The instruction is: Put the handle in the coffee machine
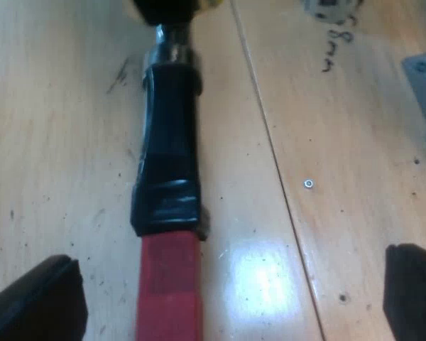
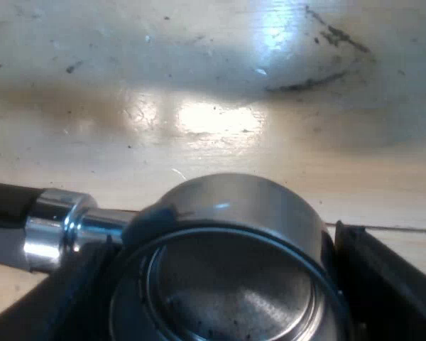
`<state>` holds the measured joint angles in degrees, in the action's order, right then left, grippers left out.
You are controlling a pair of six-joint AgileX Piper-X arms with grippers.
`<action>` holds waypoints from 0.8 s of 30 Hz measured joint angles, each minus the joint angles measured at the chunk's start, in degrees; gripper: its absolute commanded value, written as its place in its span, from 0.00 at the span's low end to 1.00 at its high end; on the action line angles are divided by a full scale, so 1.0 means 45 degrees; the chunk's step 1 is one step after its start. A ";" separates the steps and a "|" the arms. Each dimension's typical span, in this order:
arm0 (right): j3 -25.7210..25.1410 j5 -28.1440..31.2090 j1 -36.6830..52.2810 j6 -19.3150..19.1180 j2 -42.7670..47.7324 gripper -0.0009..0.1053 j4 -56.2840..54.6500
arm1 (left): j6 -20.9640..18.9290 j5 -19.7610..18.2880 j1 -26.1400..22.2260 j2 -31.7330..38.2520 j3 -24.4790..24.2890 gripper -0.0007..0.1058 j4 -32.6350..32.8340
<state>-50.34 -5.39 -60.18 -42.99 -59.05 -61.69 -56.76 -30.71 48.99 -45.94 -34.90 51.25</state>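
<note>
On a wooden table (image 1: pixel 64 128), the basket of the holder (image 2: pixel 234 277) was clamped by the right gripper (image 2: pixel 224 295); its red-ended handle (image 1: pixel 169 177) was straddled, untouched, by the wide-spread left gripper (image 1: pixel 224 295). Pickup seemed in hand; closing on the handle was called for.

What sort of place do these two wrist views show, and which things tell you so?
Probably a workbench set up for coffee making: a scuffed pale wooden tabletop with pen scribbles, and on it a round metal coffee holder whose black handle ends in red.
</note>
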 measured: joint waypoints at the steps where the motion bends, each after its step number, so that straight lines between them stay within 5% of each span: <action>1: -0.0024 -0.0031 0.0000 -0.0064 0.0000 0.01 0.0000 | -0.0053 0.0008 -0.0007 0.0000 0.0000 0.81 -0.0043; 24: -0.0613 -0.1034 0.0000 -0.0395 0.0000 0.01 0.0370 | -0.0895 0.0063 -0.0596 -0.2336 0.0000 0.81 -0.1323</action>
<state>-53.10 -10.04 -60.18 -44.77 -59.05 -60.03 -60.79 -30.43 46.31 -56.46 -34.90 45.30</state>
